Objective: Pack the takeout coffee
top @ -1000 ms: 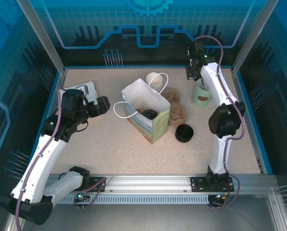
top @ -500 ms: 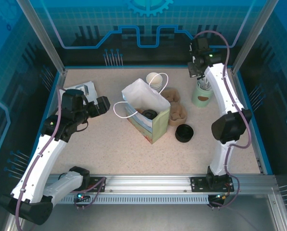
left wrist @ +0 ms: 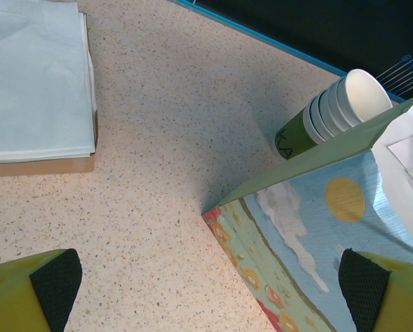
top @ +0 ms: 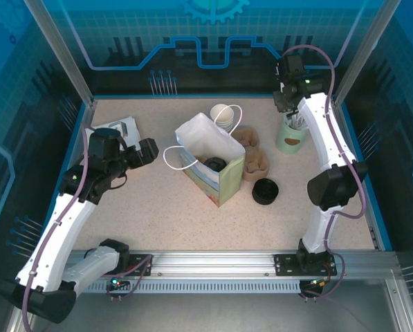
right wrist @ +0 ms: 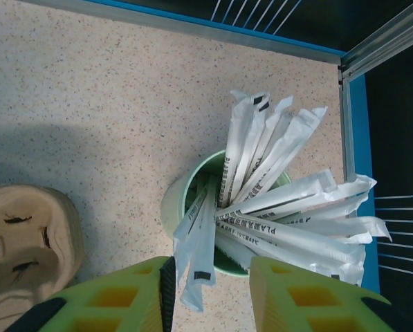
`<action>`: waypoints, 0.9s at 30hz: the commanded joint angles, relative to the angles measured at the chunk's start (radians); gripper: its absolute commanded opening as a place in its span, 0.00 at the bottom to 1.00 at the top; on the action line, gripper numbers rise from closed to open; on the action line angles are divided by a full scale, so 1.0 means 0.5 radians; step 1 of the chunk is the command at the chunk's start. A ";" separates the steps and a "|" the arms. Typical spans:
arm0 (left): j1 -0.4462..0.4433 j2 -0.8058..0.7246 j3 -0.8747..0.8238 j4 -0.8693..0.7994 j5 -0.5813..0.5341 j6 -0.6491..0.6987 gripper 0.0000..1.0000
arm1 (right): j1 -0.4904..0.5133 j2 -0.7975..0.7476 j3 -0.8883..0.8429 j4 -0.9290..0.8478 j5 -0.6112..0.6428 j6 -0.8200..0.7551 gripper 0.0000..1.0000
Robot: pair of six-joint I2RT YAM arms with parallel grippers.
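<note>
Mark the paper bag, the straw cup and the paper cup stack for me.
paper bag (left wrist: pixel 310 242): left wrist view, printed side panel.
straw cup (top: pixel 288 144): top external view, green outer wall.
paper cup stack (left wrist: pixel 351 97): left wrist view, inside of the top cup.

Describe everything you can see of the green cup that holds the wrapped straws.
The cup is pale green, seemingly paper, and stands upright on the speckled table near its back right corner. White paper-wrapped straws fill it and fan out over its rim. The right gripper hangs just above, jaws apart with straw ends between them. The brown cup carrier lies apart from it.
</note>
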 commanded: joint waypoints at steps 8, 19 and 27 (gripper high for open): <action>0.017 -0.026 -0.028 0.001 -0.009 -0.018 0.99 | -0.050 -0.091 -0.235 0.000 -0.172 -0.146 0.28; 0.017 -0.011 -0.031 0.007 -0.013 -0.013 0.99 | -0.105 -0.199 -0.570 0.063 -0.138 -0.060 0.30; 0.017 -0.007 -0.020 0.001 -0.015 -0.013 0.99 | -0.151 -0.222 -0.744 0.252 -0.218 -0.012 0.28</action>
